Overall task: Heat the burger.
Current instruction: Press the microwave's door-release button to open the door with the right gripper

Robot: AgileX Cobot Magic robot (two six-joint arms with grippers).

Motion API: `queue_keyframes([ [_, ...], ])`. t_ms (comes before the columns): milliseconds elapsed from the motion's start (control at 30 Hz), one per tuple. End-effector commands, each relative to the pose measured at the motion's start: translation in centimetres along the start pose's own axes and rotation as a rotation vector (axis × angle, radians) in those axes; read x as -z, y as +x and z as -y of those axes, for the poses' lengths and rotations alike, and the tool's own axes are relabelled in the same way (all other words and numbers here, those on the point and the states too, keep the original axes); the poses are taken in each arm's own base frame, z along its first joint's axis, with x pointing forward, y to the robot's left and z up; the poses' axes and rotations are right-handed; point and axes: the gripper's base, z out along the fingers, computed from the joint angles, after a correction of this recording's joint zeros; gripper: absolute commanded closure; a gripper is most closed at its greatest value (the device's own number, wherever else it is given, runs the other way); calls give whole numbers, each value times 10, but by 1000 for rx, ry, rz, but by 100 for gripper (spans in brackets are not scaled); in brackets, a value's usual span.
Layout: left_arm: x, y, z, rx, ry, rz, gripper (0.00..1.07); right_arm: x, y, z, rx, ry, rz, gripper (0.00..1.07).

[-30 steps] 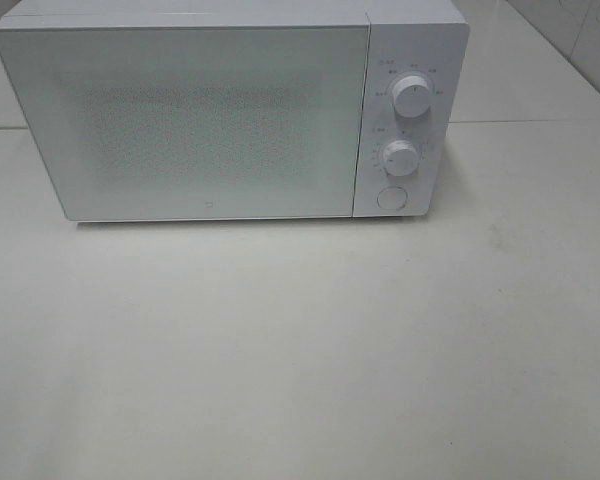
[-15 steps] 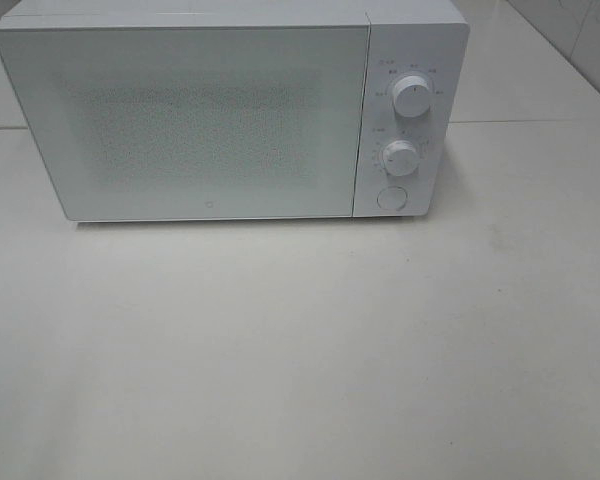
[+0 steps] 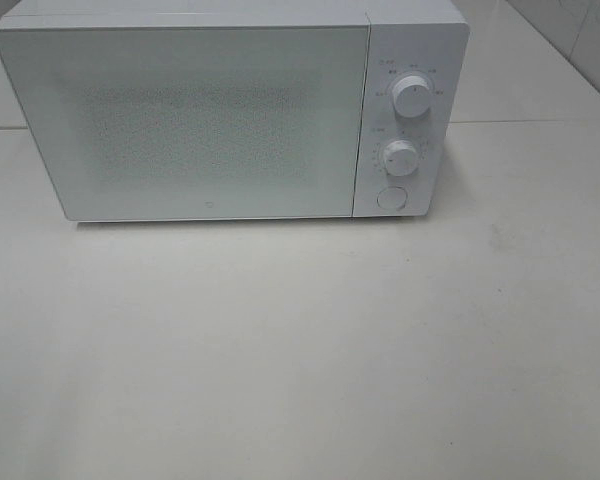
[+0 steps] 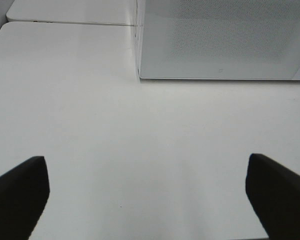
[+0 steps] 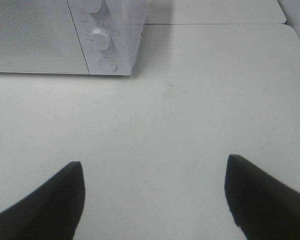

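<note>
Nearest, the left end effector (image 4: 146, 172) and the right end effector (image 5: 154, 167) both hang spread wide over the bare white surface (image 3: 300, 340), with nothing between their jaws. Beyond them stands the microwave (image 3: 230, 110), its door (image 3: 180, 120) shut; on its right panel are the button (image 3: 390, 198), the lower knob (image 3: 401, 157) and the upper knob (image 3: 412, 95). The burger appears in no view. It may sit behind the frosted door, but that cannot be told. The chief risk is starting the heat on an empty oven if the burger is not inside. A hard push on the button could also slide the microwave back. Jaws this wide could catch both knobs, which sit close together.
</note>
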Motion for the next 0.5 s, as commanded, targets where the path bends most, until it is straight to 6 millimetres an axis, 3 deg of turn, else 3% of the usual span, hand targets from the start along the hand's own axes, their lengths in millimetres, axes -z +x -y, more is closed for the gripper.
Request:
queue_keyframes([
  [33, 3, 1, 0, 0, 0, 15, 7, 0, -8, 0, -8, 6, 27, 31],
  [300, 3, 1, 0, 0, 0, 15, 7, -20, -32, 2, -14, 10, 40, 31],
  [500, 3, 1, 0, 0, 0, 15, 7, -47, -46, 5, -20, 17, 72, 31],
])
